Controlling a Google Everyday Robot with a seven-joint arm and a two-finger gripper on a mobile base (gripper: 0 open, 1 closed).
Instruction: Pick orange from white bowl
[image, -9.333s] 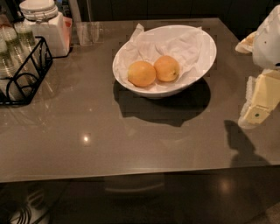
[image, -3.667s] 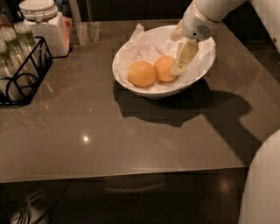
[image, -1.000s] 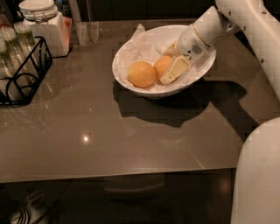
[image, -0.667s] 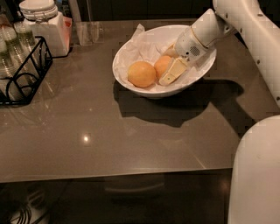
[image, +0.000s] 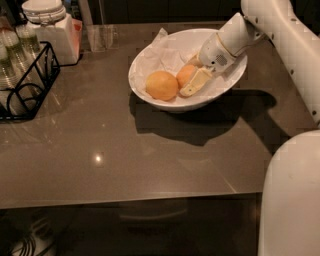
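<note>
Right, my gripper (image: 192, 80) is low in the white bowl (image: 150, 55), the orange (image: 184, 75) between its jaws; whether they're clamped, I cannot tell. I judge this the grasp: next, confirm a firm hold, then lift straight.

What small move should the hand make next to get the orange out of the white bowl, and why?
Probably make the grip on the orange sure before any lift. The hand is down inside the white bowl, right against the orange's right side, and the paler fruit lies close on its left. Whether the hand holds it does not show.
</note>
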